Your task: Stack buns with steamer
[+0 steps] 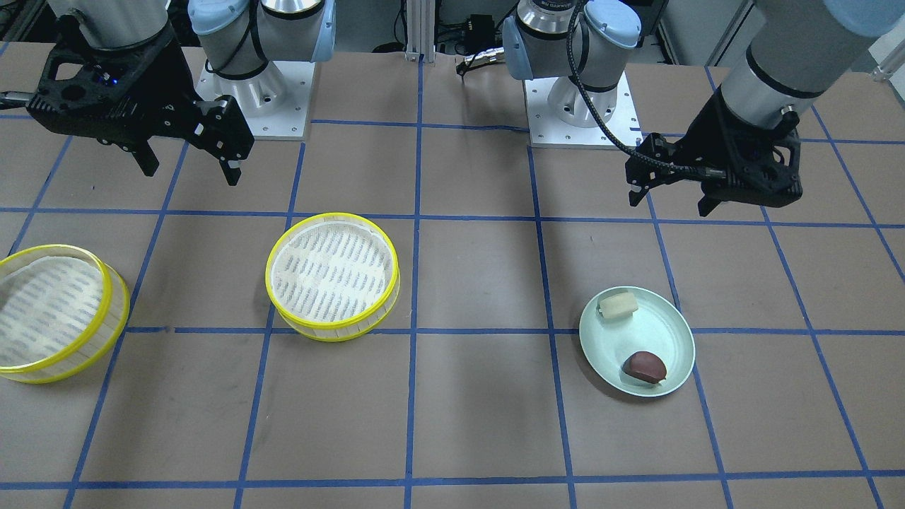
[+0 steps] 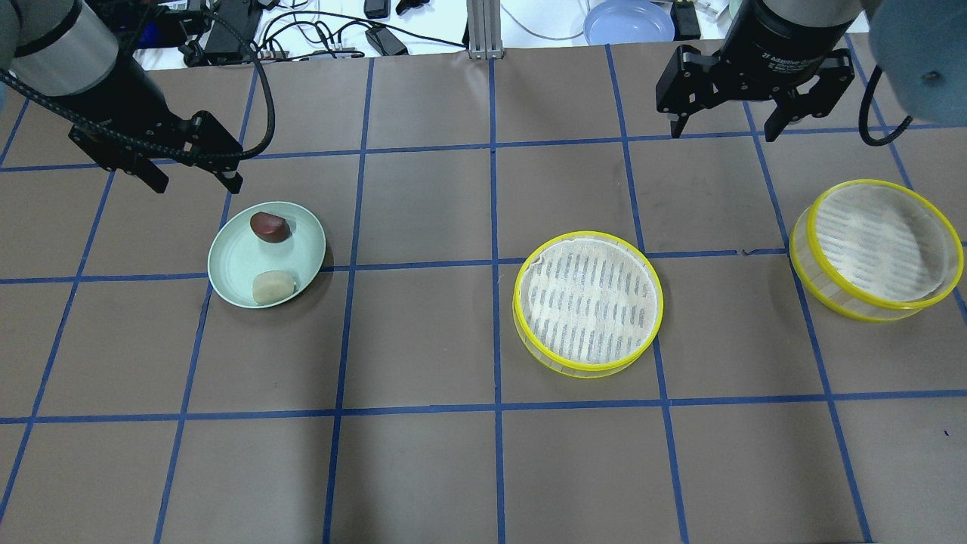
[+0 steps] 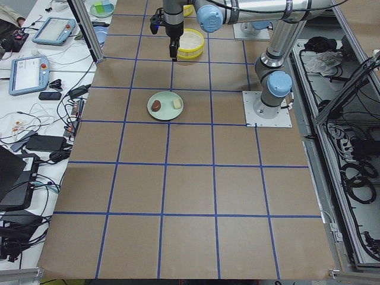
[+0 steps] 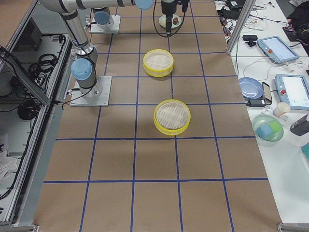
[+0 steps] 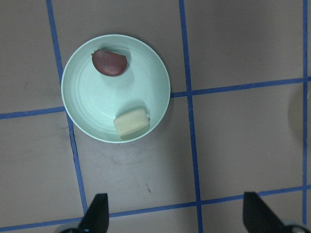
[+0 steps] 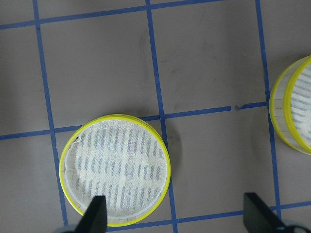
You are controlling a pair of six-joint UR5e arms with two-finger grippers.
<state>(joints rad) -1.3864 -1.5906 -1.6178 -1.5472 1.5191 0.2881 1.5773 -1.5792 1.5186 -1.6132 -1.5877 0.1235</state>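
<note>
Two buns lie on a pale green plate (image 2: pixel 234 257): a pale cream blocky one (image 2: pixel 270 288) and a dark reddish-brown glossy one (image 2: pixel 269 227). In the left wrist view the cream bun (image 5: pixel 130 122) and brown bun (image 5: pixel 110 63) sit well ahead of my open, empty left gripper (image 5: pixel 177 216). My left gripper (image 2: pixel 198 183) hovers high near the plate. Two yellow-rimmed steamer trays stand empty: one mid-table (image 2: pixel 588 304), one at the right (image 2: pixel 876 249). My right gripper (image 2: pixel 724 134) is open and empty, high near the mid-table tray.
The brown table has a blue tape grid. The arm bases (image 1: pixel 254 92) (image 1: pixel 580 106) stand at the robot's side. A blue plate (image 2: pixel 628 21) and cables lie beyond the table's far edge.
</note>
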